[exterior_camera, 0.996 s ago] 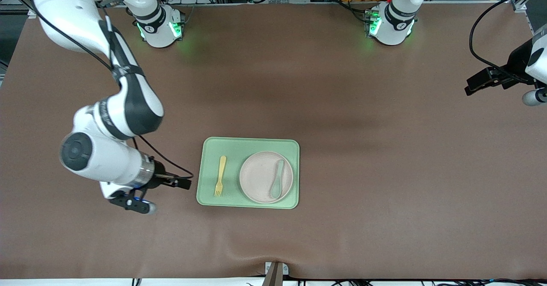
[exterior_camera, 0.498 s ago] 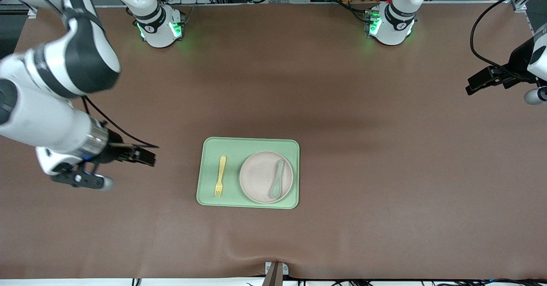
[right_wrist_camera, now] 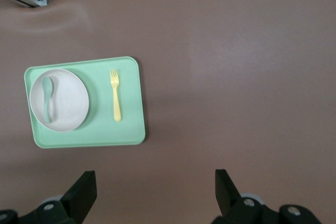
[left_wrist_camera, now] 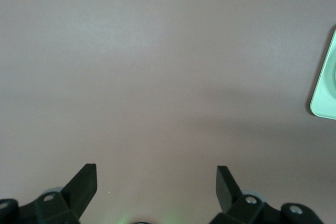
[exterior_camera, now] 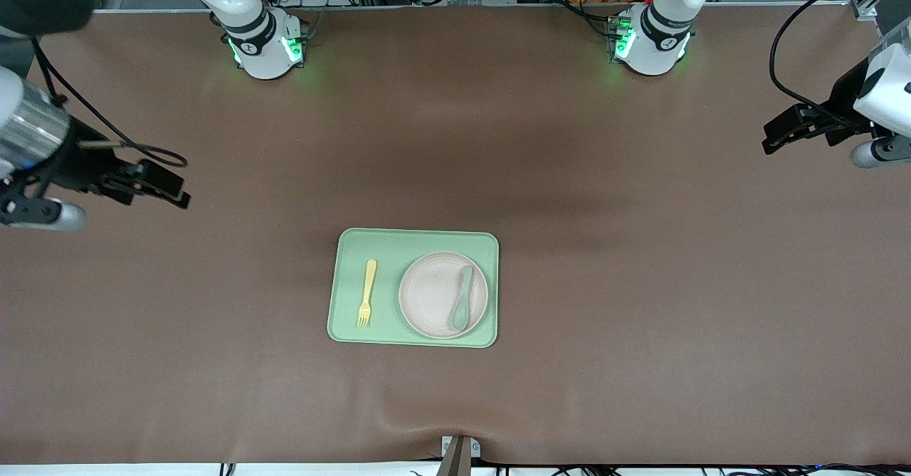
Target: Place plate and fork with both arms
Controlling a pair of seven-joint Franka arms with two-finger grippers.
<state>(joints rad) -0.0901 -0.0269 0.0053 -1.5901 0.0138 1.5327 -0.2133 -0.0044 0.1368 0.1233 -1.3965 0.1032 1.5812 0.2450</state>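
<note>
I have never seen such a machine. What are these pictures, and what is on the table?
Two white robot arms stand at a brown table. One picture comes from a high camera facing them; the two others come from cameras on the arms' wrists. In the middle lies a green tray. On it are a yellow fork and a round plate, with a spoon on the plate. The right tool and the left tool are open, hold nothing, and hang over bare table at each arm's own end.
</note>
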